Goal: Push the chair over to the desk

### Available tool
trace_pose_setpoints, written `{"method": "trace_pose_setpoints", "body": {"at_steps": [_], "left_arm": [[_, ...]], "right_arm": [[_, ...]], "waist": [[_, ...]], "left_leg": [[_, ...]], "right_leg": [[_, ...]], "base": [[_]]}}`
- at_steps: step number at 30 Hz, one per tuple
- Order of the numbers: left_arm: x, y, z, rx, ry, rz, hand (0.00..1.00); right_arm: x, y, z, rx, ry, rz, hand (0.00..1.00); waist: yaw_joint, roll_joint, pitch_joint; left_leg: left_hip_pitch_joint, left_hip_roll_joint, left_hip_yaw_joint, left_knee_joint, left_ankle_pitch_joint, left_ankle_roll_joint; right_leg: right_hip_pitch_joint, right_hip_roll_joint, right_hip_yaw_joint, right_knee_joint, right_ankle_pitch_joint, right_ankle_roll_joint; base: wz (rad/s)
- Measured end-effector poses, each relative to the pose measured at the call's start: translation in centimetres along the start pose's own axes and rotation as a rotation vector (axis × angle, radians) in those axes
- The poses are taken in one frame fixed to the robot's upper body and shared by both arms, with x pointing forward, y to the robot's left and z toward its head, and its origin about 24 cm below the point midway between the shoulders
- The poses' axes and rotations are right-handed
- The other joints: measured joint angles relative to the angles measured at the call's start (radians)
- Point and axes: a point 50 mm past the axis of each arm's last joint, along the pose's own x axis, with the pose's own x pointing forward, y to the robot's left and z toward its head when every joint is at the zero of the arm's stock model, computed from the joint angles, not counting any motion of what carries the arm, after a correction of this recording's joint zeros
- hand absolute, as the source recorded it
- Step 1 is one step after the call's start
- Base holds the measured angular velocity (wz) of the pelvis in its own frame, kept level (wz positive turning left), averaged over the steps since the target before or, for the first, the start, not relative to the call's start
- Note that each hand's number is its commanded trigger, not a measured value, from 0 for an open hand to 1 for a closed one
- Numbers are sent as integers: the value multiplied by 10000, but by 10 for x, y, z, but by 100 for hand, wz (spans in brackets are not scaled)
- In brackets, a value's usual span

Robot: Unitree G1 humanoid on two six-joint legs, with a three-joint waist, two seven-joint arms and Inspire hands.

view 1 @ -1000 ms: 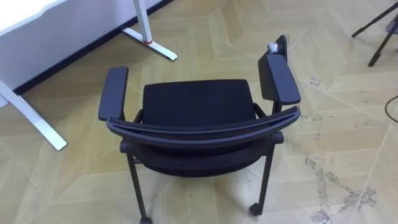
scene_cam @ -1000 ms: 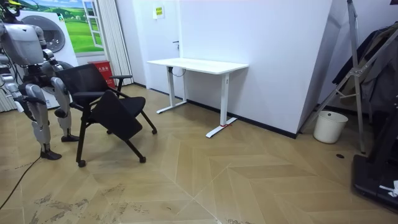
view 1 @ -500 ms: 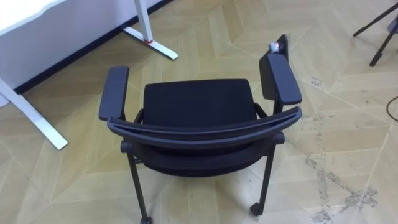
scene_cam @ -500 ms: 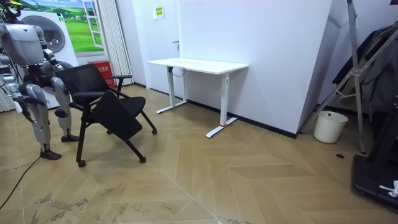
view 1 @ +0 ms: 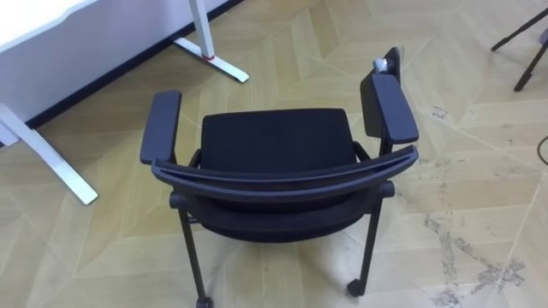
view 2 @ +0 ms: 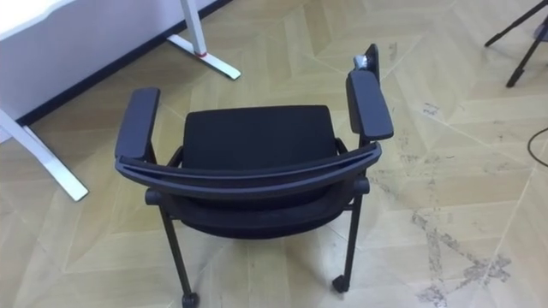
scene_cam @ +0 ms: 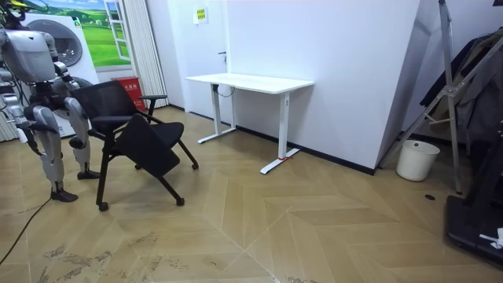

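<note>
Your robot stands close behind the chair [view 1: 274, 158], desk [view 1: 51, 26] at far left; you cannot tell whether its hands grasp anything.

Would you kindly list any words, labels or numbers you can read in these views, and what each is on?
Yellow sign on the white wall: too small to read.
Red container behind the chair: print too blurred to read.
On the chair itself, in the eye views: no lettering seen.
</note>
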Motion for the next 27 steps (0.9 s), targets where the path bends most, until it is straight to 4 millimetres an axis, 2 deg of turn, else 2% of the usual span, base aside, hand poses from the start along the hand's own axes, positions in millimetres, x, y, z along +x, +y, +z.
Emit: {"method": "trace_pose_setpoints", "body": {"at_steps": [4,7,9,12,17,21,25,27], "left_arm": [[-2,13,-7,-508,157,942,0],[-2,19,-5,-690,104,1461,0],[-3,24,-3,-474,14,1799,0],[-4,33,7,253,-382,2350,0],[-6,49,26,1062,-962,3339,0],[-6,52,35,1094,-1216,3845,0],[-8,54,48,1039,-1690,4337,0],[-9,56,54,994,-1864,4578,0]], "right_arm": [[-1,-5,-6,205,176,-113,0],[-1,-7,-5,296,170,-134,0],[-1,-8,-6,318,171,-209,0],[-1,-13,-5,307,153,-346,0],[-3,-25,-2,-60,67,-661,0],[-3,-30,1,-1,-21,-811,0],[-3,-33,2,66,-38,-883,0],[-3,-34,4,269,-85,-906,0]], "waist": [[29,-74,-1],[47,-36,-7],[48,37,18],[28,87,9],[16,294,-15],[9,388,-14],[-28,481,14],[-47,543,-3]], "left_leg": [[150,-1,18,-25,-1,0],[170,-10,28,-35,-2,2],[157,-10,30,-4,-10,14],[168,-10,23,9,-10,14],[330,-10,25,-2,-9,16],[345,-10,36,0,-10,17],[315,-10,22,-20,-10,17],[311,-10,20,-19,-9,16]], "right_leg": [[220,0,14,-20,-12,19],[230,-3,34,-23,-15,24],[242,-4,40,-19,-16,24],[259,-4,37,3,-15,22],[425,1,81,37,-16,21],[413,3,156,38,-17,18],[400,5,51,36,-29,2],[401,4,39,34,-35,0]], "base": [[3],[0],[4],[1],[0],[0],[2],[0]]}}
